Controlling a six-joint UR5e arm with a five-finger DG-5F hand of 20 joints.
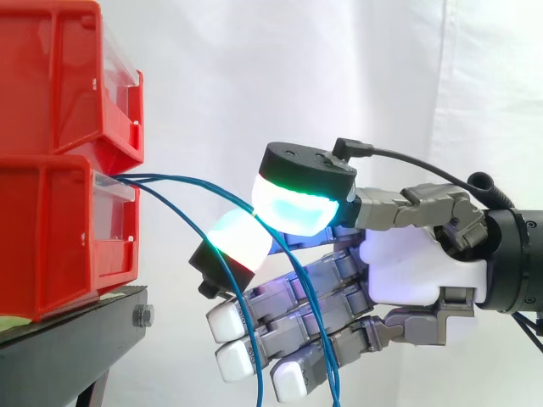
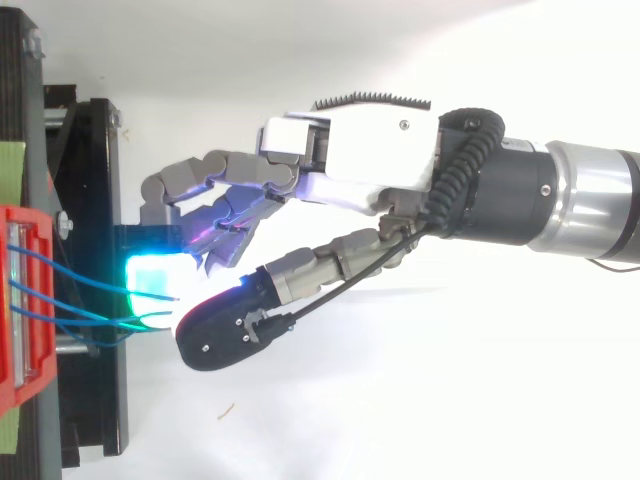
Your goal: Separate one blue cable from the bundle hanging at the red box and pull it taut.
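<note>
1 thin blue cable point(image 1: 204, 186) leaves the front of the lower of 2 stacked red plastic bins point(image 1: 51, 237) at the left of the side view. Its long axis runs nearly level rightward to the robot hand point(image 1: 416, 271) at centre right. There 2 glowing cyan-green fingers point(image 1: 242, 237) close on it in a pinch while the remaining fingers stay loosely extended. Past the pinch it drops to the lower edge. At least 1 more blue strand sags downward beside it. The bins sit on 1 black stand point(image 1: 68, 339).
</note>
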